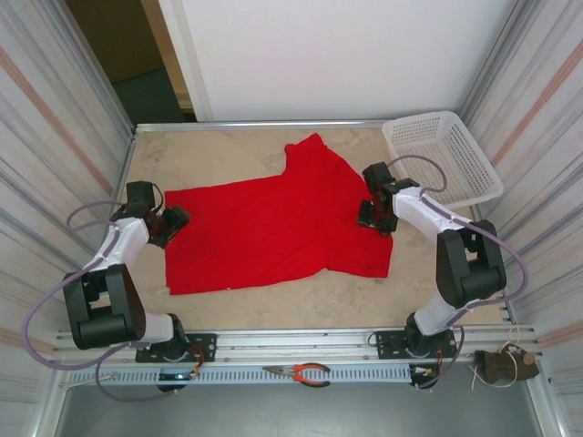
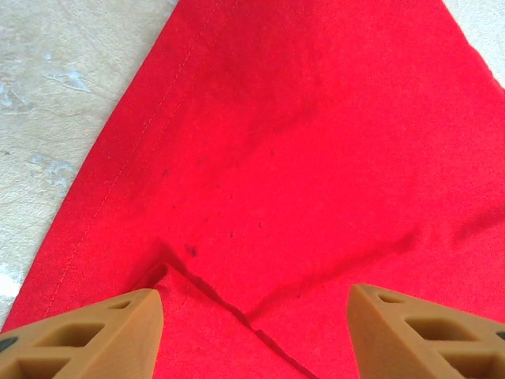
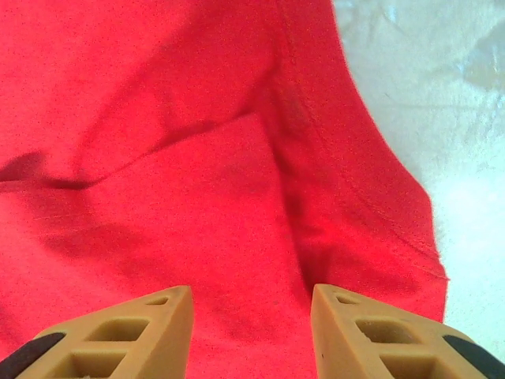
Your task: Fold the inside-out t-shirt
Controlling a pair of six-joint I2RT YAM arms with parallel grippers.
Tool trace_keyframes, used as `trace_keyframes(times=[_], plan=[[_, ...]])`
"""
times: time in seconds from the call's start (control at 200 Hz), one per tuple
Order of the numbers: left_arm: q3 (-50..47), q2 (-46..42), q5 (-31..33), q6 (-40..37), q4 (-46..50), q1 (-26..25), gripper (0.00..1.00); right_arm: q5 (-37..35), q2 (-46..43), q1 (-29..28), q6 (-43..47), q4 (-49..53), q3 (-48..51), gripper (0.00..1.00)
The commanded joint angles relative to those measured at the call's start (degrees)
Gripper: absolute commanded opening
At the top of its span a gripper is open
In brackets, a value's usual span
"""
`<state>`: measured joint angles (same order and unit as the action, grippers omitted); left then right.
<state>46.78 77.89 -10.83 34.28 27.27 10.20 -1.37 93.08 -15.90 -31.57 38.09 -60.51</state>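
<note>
A bright red t-shirt point(image 1: 273, 228), seen from above, lies spread flat across the middle of a pale, mottled beige surface point(image 1: 228, 150). The face that shows is plain red, with stitched hems along its edges. One sleeve points toward the far side of the surface.

The left claw point(image 1: 170, 221) sits at the shirt's left edge. Its tan fingers point(image 2: 87, 335) are spread wide just above the cloth, near a hem and a small fold, and pinch nothing. The right claw point(image 1: 375, 217) sits over the shirt's right side beside a sleeve seam. Its fingers point(image 3: 118, 335) are parted, with wrinkled red cloth beneath them and nothing held.

A white plastic basket point(image 1: 442, 157) stands in the far right corner, apart from the shirt. Pliers point(image 1: 301, 372) with orange-red handles lie by the metal rail point(image 1: 291, 341) at the near edge, between the two arm bases. Ribbed panels point(image 1: 55, 137) wall in both sides, and a white board point(image 1: 337, 55) closes the back.
</note>
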Motion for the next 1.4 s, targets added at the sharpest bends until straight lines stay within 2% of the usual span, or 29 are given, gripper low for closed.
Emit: trace_keyframes(times=[0.0,0.346,0.917,1.007,1.147,1.393], plan=[[-0.9,-0.9,0.3,-0.5,0.7,0.6,0.64,4.6,2.0,0.9,2.7,-3.2,-0.6,0.41],[-0.5,-1.2,-0.4,0.4,0.5,0.6,0.63,3.6,11.0,1.8,4.2,-3.3,-6.2,0.38],[-0.2,-1.3,-1.1,1.0,0.2,0.6,0.63,-0.5,12.7,2.1,3.7,-4.0,-5.9,0.38],[-0.3,-1.3,-1.2,1.1,0.0,0.6,0.64,0.3,13.3,2.1,4.0,-4.3,-6.1,0.29],[-0.3,-1.5,-1.3,1.2,0.0,0.6,0.64,0.6,12.1,2.4,4.4,-4.0,-5.8,0.0],[-0.1,-1.9,-1.1,1.0,0.3,0.5,0.64,-0.4,3.9,3.6,5.0,0.7,-7.5,0.0]])
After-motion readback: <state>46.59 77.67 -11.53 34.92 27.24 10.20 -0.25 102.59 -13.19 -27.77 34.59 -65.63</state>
